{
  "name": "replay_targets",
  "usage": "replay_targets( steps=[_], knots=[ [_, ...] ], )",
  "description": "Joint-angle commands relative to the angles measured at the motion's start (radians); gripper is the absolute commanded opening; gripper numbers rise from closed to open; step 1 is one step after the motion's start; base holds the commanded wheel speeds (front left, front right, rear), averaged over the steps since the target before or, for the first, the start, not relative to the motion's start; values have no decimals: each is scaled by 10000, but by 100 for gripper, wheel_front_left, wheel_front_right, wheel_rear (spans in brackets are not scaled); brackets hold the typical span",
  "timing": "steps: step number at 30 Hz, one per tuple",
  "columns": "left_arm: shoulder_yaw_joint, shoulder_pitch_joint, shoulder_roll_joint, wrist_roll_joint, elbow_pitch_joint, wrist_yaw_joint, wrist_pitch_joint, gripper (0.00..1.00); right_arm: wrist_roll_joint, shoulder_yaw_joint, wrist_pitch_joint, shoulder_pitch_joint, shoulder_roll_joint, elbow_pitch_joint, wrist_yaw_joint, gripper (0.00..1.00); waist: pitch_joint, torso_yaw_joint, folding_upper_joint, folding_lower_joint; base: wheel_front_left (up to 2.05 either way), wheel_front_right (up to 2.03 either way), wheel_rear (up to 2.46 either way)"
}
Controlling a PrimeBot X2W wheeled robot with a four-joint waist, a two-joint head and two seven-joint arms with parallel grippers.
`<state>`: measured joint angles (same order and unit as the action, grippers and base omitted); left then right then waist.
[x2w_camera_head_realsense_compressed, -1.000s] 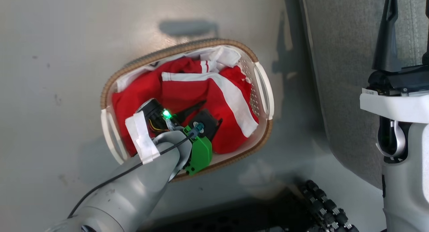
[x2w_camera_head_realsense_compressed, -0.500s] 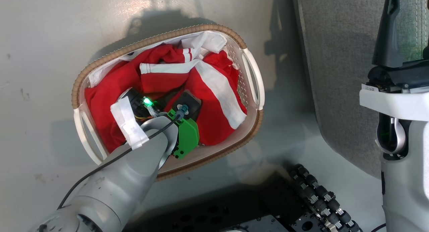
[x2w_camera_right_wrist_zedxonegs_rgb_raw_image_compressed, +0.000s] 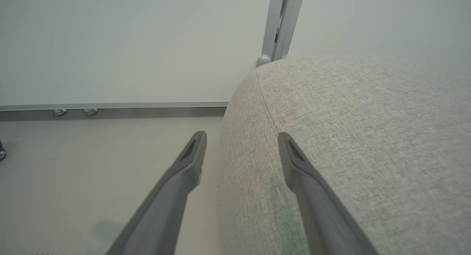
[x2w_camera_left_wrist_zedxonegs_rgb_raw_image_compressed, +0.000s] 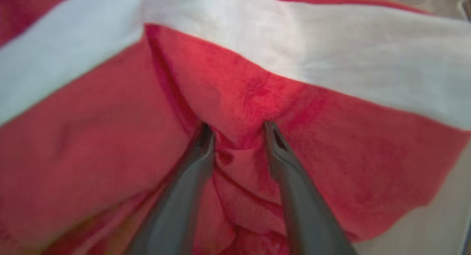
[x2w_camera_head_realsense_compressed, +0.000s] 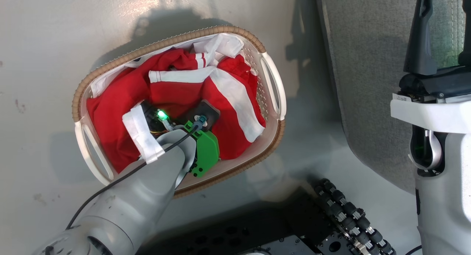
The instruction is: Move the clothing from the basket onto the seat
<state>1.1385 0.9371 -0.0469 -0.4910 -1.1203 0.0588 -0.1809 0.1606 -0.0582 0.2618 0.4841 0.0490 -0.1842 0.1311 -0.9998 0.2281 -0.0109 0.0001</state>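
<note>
Where left fingers [x2w_camera_left_wrist_zedxonegs_rgb_raw_image_compressed: 290,174] straddle red clothing [x2w_camera_left_wrist_zedxonegs_rgb_raw_image_compressed: 239,93], white-banded, basket [x2w_camera_head_realsense_compressed: 273,84] near seat [x2w_camera_head_realsense_compressed: 368,82]

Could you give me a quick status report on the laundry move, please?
Left pincer down in the basket, fingers astride a fold of the clothing, grip unconfirmed. Right pincer open at the seat edge. No obstruction seen.

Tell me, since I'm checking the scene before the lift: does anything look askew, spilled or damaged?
Nothing stands out. The clothing lies crumpled but inside the basket, which stands upright on the floor beside the sofa. Nothing visible is spilled or torn.
</note>
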Motion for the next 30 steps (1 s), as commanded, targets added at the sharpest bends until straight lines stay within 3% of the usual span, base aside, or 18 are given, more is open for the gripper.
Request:
replay_targets(
  steps=[1, 9, 18, 30],
  knots=[
    [109, -88, -62, -48, 93, 99, 31, 0, 85, 11, 49, 62, 26, 54, -6, 100, 54, 18, 109, -1, 0, 0, 0],
    [452, -334, -63, -349, 358, 248, -199, 0, 32, -20, 49, -49, 26, 282, -6, 100, 548, -80, 109, -1, 0, 0, 0],
    [222, -627, -60, -506, 927, 36, -851, 0, -349, -108, 49, -437, 26, 694, -6, 100, 1891, -561, 109, -1, 0, 0, 0],
    [-1189, -1823, -814, 732, 3993, -124, -849, 0, -1223, -293, 49, -1567, 34, 1279, -6, 100, 4712, -1606, 109, -1, 0, 0, 0]
  ],
)
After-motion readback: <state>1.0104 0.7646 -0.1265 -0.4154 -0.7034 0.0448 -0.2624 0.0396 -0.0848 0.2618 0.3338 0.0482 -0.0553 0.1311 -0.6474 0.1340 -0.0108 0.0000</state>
